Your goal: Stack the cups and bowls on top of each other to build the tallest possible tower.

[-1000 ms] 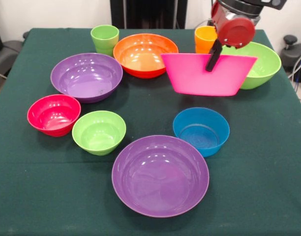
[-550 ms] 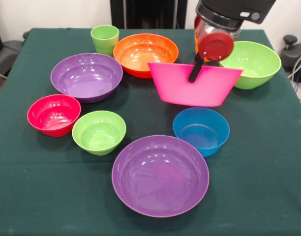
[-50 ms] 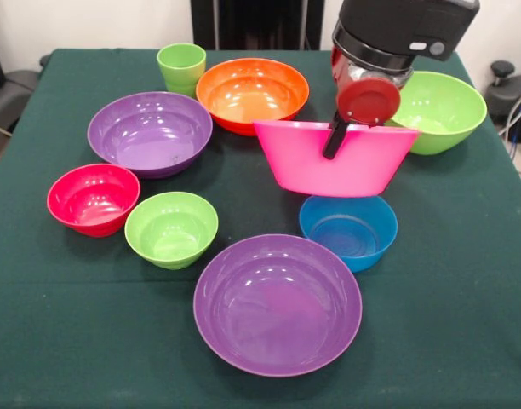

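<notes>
Nearest the camera sits a wide purple bowl (image 3: 277, 304) on the green table (image 3: 448, 341), open side up and with nothing in it. Just beyond it to the right is the small blue bowl (image 3: 348, 227), and to the left the small lime green bowl (image 3: 171, 228) beside the red bowl (image 3: 93, 198). Above the blue bowl hangs the big pink bowl (image 3: 333, 158), lifted clear of the cloth and nearly level, its rim pinched by the gripper (image 3: 334, 141), whose one visible dark finger (image 3: 335, 136) runs down the near wall. The near purple bowl lies nearer and a little left of the carried bowl, so any nesting there would call for a move toward the camera. Farther back stand the second purple bowl (image 3: 150, 133), the orange bowl (image 3: 252, 94), the large lime green bowl (image 3: 439, 111) and the light green cup (image 3: 181, 68). No tower stands yet.
</notes>
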